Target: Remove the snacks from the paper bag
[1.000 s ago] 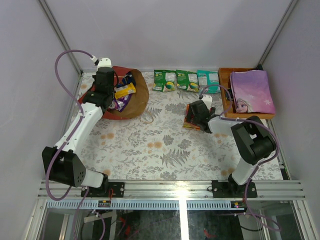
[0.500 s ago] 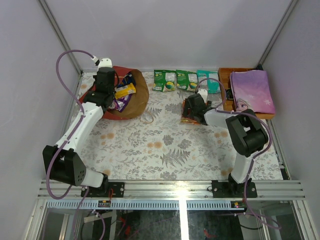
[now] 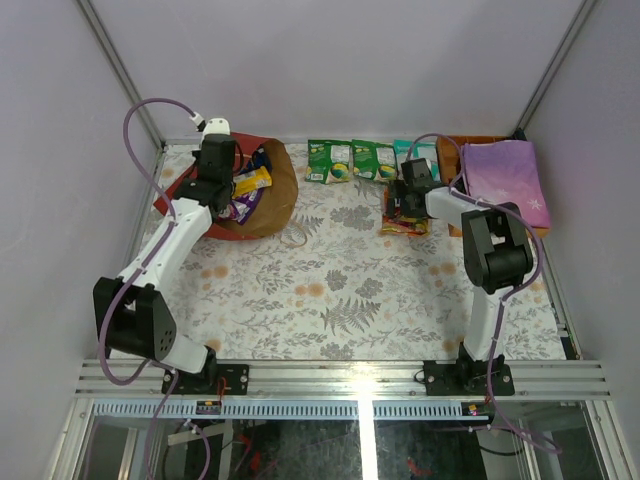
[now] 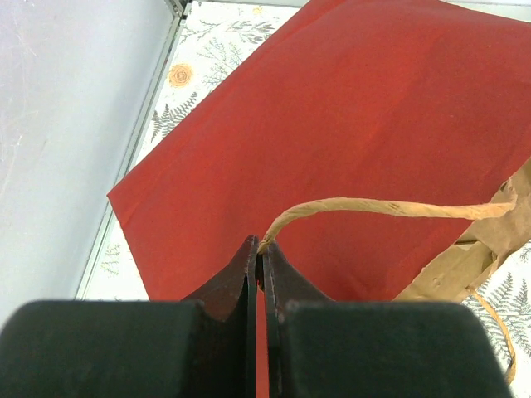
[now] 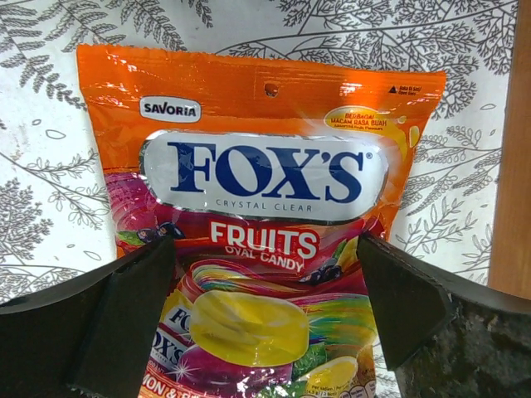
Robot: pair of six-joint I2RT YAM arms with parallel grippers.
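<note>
The paper bag (image 3: pixel 272 195) lies on its side at the back left, its brown inside facing up, with yellow (image 3: pixel 250 181), purple (image 3: pixel 238 208) and blue (image 3: pixel 258 158) packets in its mouth. My left gripper (image 3: pixel 208 192) is shut on the bag's twisted paper handle (image 4: pixel 390 207), over the red outside (image 4: pixel 332 124); its tips (image 4: pixel 259 249) pinch the cord. My right gripper (image 3: pixel 405 204) is open, its fingers astride an orange-red fruit candy packet (image 5: pixel 257 232) lying flat on the table (image 3: pixel 405 222). Two green packets (image 3: pixel 329 160) and a teal one (image 3: pixel 414 156) lie in a row at the back.
An orange-brown wooden tray (image 3: pixel 449 170) with the purple princess book (image 3: pixel 503 180) stands at the back right; its edge shows in the right wrist view (image 5: pixel 510 166). A loose handle loop (image 3: pixel 293 237) lies by the bag. The enclosure walls stand close on the left and at the back.
My right gripper has carried the candy packet back and to the right, next to the row of packets, and now stands open over it. The left gripper has lowered slightly by the bag.
</note>
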